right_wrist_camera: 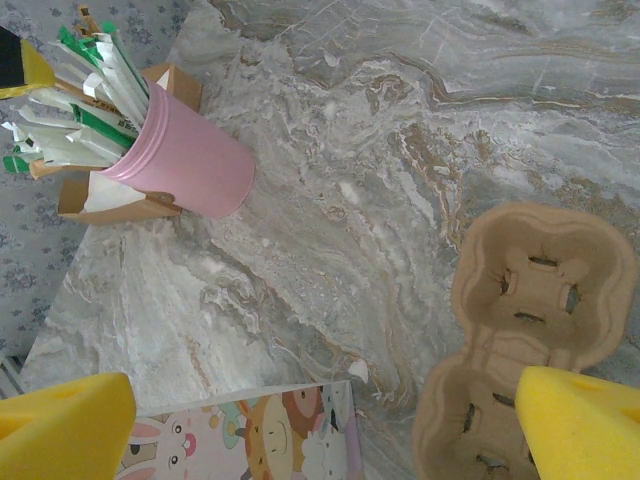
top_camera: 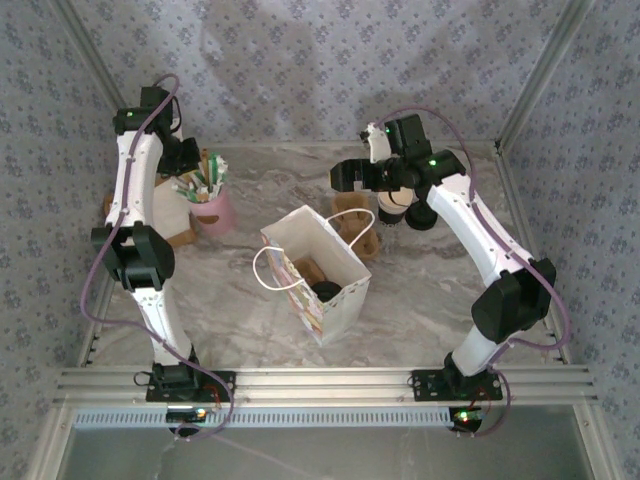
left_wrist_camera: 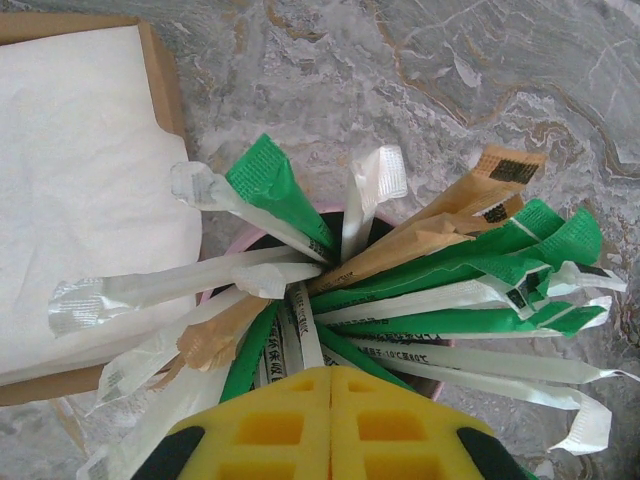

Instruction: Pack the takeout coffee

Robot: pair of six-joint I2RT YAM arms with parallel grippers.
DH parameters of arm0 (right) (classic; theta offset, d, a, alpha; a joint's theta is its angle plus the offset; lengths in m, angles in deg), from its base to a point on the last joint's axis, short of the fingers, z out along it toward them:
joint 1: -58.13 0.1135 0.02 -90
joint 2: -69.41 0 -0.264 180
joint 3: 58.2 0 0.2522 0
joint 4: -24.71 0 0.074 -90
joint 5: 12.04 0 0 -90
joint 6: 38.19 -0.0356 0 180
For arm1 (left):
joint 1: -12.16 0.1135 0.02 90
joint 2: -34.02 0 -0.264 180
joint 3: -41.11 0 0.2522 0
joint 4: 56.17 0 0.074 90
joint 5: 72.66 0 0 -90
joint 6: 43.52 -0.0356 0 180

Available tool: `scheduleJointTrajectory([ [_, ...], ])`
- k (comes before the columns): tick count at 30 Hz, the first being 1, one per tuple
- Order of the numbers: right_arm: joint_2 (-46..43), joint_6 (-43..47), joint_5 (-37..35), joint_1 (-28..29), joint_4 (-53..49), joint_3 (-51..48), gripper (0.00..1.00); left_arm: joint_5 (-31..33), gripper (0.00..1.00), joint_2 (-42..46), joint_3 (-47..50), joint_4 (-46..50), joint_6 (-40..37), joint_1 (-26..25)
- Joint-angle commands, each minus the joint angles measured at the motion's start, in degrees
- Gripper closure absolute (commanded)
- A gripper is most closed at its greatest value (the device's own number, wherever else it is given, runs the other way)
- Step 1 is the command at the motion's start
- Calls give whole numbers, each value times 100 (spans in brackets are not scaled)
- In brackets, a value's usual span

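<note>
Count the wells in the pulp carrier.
2. One well is in the carrier's upper lobe, near the right edge; the other is in its lower lobe at the bottom, partly behind a yellow finger, which may hide more.

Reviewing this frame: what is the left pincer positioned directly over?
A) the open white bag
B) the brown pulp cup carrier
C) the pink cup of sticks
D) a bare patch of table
C: the left pincer, its yellow pads shut together, hangs right above the pink cup, whose green, white and brown sticks fan out just beneath it.
</note>
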Motion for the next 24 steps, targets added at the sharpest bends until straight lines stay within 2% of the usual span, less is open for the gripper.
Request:
scheduleJointTrajectory([
  [1,-169,52,107,-39,17,-37,0,-14,94,91,-307,226,-18,-39],
  [7,-233,-53,131,-23,20,21,0,-17,94,35,-871,491,-18,-53],
  [16,-488,-116,154,247,51,174,0,-132,94,-115,-2245,1168,-36,-133],
  [24,-767,-9,20,705,78,371,0,-432,93,576,-2132,1010,24,-107],
])
